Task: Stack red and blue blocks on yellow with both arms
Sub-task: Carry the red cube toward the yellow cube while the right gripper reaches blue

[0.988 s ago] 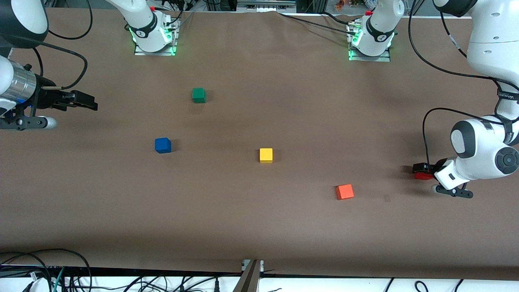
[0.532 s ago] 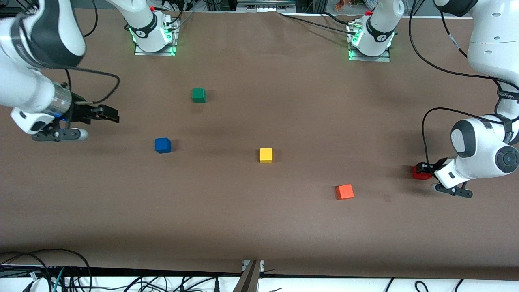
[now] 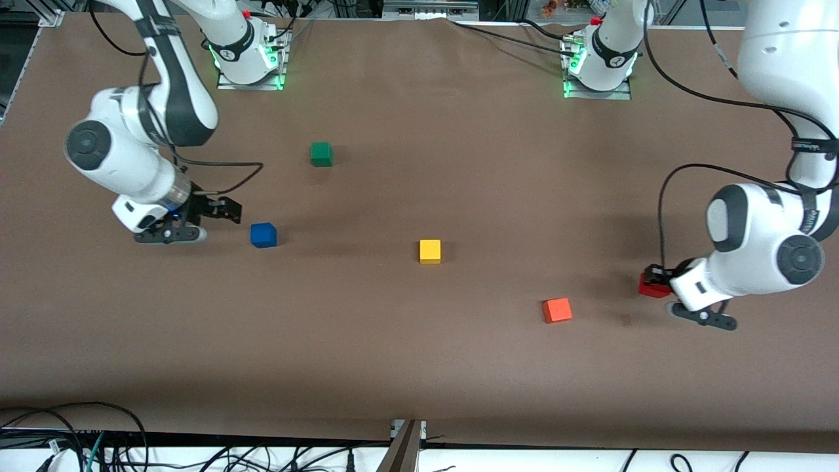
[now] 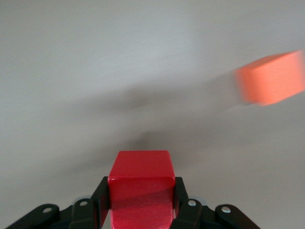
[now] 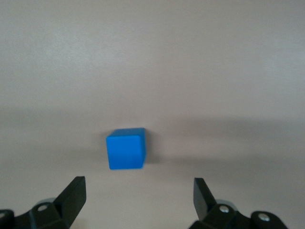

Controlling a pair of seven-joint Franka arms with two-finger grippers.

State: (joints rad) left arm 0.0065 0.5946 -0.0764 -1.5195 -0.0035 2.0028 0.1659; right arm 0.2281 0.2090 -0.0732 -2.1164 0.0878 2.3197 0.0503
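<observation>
Two cubes, likely light and rigid — pinch flat opposite faces. Left gripper point(image 3: 655, 283) clamps red block point(image 4: 141, 186) near orange cube point(image 3: 557, 310); right gripper point(image 5: 138, 198) spread beside blue block point(image 3: 263, 235); yellow point(image 3: 430, 251) mid-table.

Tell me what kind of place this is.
Most likely a robotics lab bench. Two arms are bolted to a brown-covered table, cables run along its edges, and only colored test cubes lie on it: the left hand grips the red block, the right hand is open near the blue block.
</observation>
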